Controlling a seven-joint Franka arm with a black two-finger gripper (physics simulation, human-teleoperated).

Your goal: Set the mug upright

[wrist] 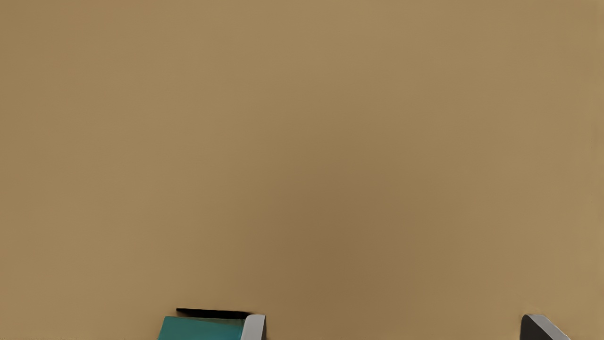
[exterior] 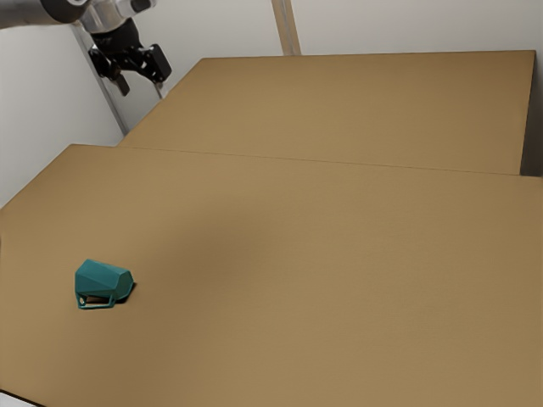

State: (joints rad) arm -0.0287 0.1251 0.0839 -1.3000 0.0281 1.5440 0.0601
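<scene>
The mug (exterior: pixel 103 277) is seen lying on its side on the brown table (exterior: pixel 322 280), at about eight o'clock from the middle of the exterior view, so the upright position which is asked for is not reached. Its handle (exterior: pixel 96 306) is turned to between six and seven o'clock from the body and lies low, near the table top; on which end the mouth is found cannot be told with certainty. The gripper (exterior: pixel 142 87) is held high and well apart from the mug, near twelve o'clock from it, and its two fingers are spread open with nothing gripped. In the wrist view the mug is seen partly behind one fingertip (wrist: pixel 254 327) and outside the gap, so some sideways correction is probably needed. What is left, as it is judged, is that the mug be reached, grasped, turned onto its base and released. As for what may stand in the way, the handle could be met by a finger or could hinder the turning, and the faceted body might roll if it is pushed. Around, a farther brown surface (exterior: pixel 365 110) is seen from eleven to two o'clock, with a wooden strip (exterior: pixel 287 25) at twelve o'clock behind it.
</scene>
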